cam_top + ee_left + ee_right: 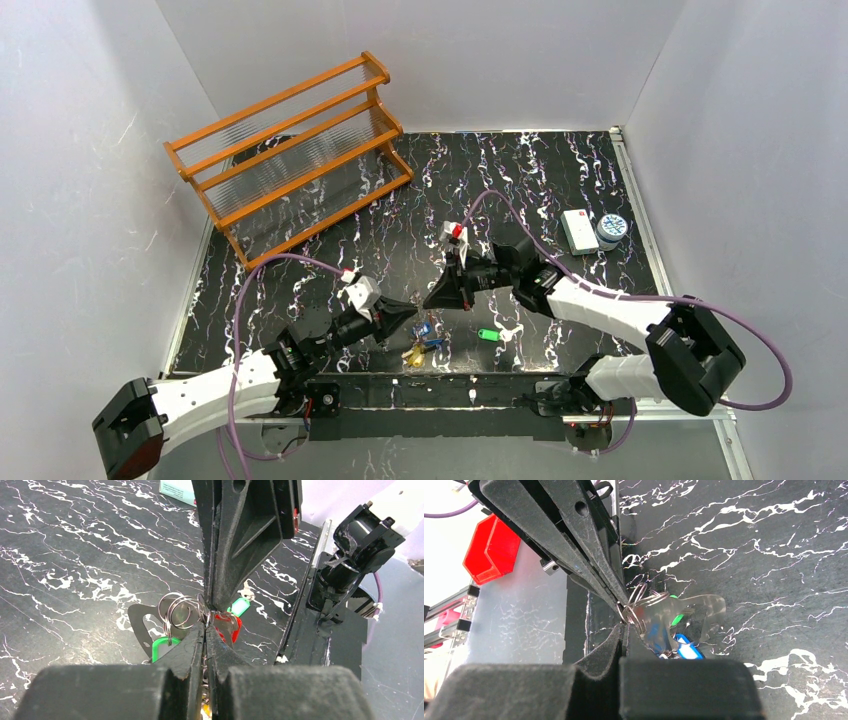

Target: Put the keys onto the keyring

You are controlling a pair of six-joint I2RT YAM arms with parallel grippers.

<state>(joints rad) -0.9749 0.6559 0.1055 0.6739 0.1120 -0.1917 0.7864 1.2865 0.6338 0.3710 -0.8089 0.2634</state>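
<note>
My left gripper (412, 316) and right gripper (430, 300) meet tip to tip well above the table, both shut. Thin metal loops of the keyring (181, 611) are pinched at the left gripper's (206, 629) tips, and which loop is which I cannot separate. The right arm's fingers (235, 555) come in from the right onto the same spot. Keys with a green tag (161, 649) and a red tag (231, 626) hang there. The right gripper (624, 626) nips the keyring (642, 600), with a blue tag (687, 649) behind. One green key (488, 335) lies loose on the table.
An orange wooden rack (290, 150) stands at the back left. A white box (578, 230) and a round tin (611, 230) sit at the right edge. The black marbled tabletop (500, 180) ends in a metal rail at the front.
</note>
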